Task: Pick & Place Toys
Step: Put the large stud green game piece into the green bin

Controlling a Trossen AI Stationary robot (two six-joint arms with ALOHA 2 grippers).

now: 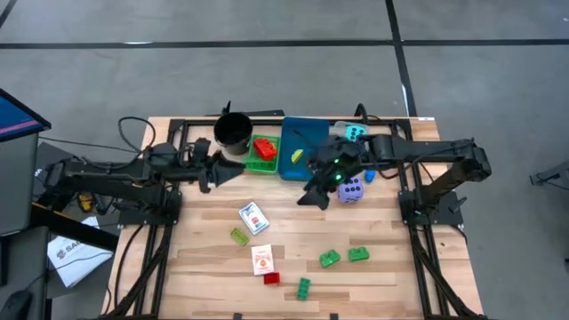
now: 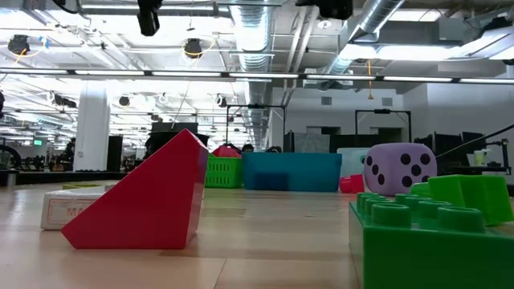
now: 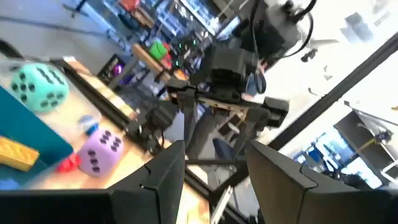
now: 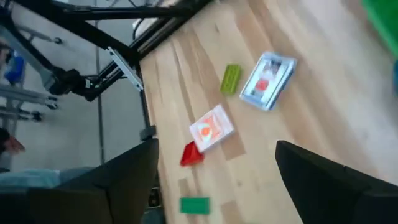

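Overhead, the pale wooden slatted surface point(image 1: 373, 267) carries everything, and both dark arms reach in over its far half. Just beside the right gripper point(image 1: 313, 194), whose jaws stand released and grasp nothing, sits the blue plastic tray point(image 1: 298, 135) with a yellow building brick point(image 1: 296, 156) inside; next to that is the small green basket tray point(image 1: 260, 162) holding a red building brick point(image 1: 265, 148), and the black round cup point(image 1: 234, 131) stands close by the left gripper point(image 1: 224, 171). That gripper's jaws are parted too, with nothing between them. A purple foam die point(image 1: 351, 189) lies just beside the right jaws, and a cyan foam die point(image 1: 355, 132) rests farther off by the blue tray. Nearer the front, well apart from both jaws, lie two white card packs point(image 1: 253, 217) point(image 1: 262, 259), three green bricks point(image 1: 330, 259), a yellow-green brick point(image 1: 239, 236) and a small red wedge brick point(image 1: 271, 278).
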